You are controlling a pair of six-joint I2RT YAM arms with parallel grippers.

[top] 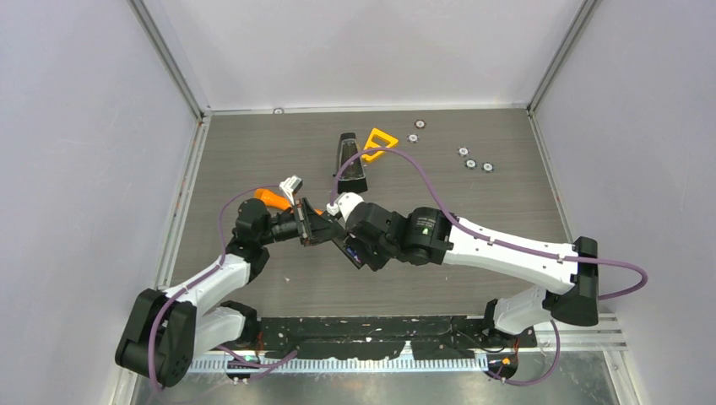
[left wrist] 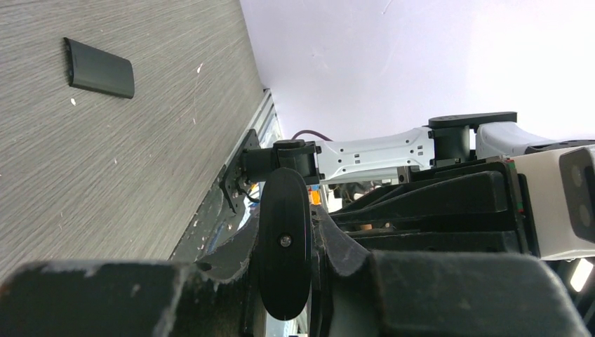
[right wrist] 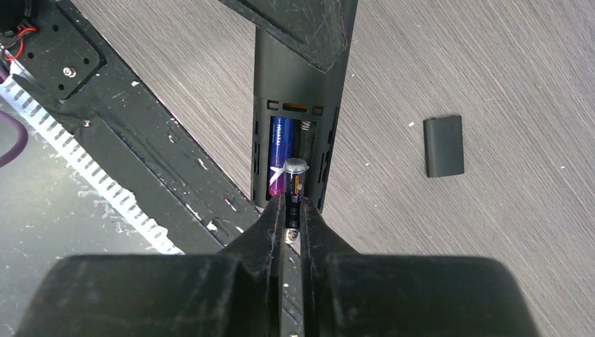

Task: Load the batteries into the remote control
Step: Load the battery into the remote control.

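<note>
My left gripper [top: 319, 226] is shut on the remote control [right wrist: 295, 105], a slim black bar held above the table. In the left wrist view its rounded end [left wrist: 284, 246] sits clamped between the fingers. Its battery compartment is open and faces the right wrist camera. One purple-blue battery [right wrist: 278, 156] lies in the left slot. My right gripper [right wrist: 295, 203] is shut on a second battery [right wrist: 295, 184], held end-up over the empty right slot, at the compartment's near end. In the top view the right gripper [top: 353, 246] meets the left one at the table's middle.
The small black cover piece [right wrist: 444, 145] lies flat on the table, also in the left wrist view [left wrist: 99, 67]. A tapered black case [top: 350, 160] and an orange triangle [top: 379, 142] lie further back. Silver discs [top: 475, 160] lie at the back right. The black base rail [right wrist: 140, 161] runs just below.
</note>
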